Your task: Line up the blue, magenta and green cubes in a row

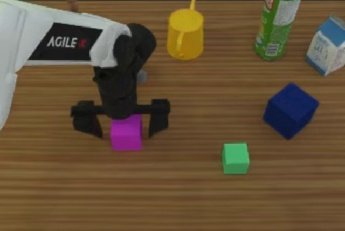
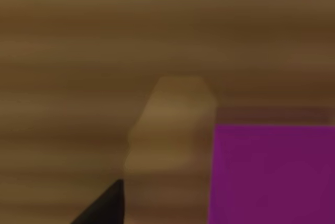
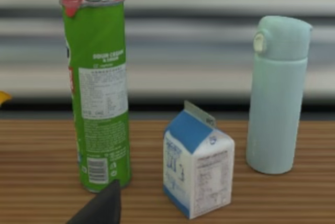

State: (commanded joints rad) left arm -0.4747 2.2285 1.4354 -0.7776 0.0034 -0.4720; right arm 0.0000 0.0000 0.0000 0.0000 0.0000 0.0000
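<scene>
We record, in the top view:
- mid-sized cube (image 1: 126,134) at lower left of centre, our left gripper (image 1: 124,126) over it, one finger on either side
- smallest cube (image 1: 235,158) at lower right of centre
- largest cube (image 1: 290,110) to its upper right
- along the top: jug (image 1: 185,34) at centre, tube (image 1: 280,15) to its right, carton (image 1: 327,45) at far right

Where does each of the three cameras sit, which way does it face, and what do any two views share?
Top view: above the table, looking down on the left gripper, open astride the magenta cube.
Left wrist view: close to the table, on the magenta cube; one dark fingertip shows.
Right wrist view: low, facing the can, carton and bottle; one fingertip shows.
Shared: top and left wrist show the magenta cube.
</scene>
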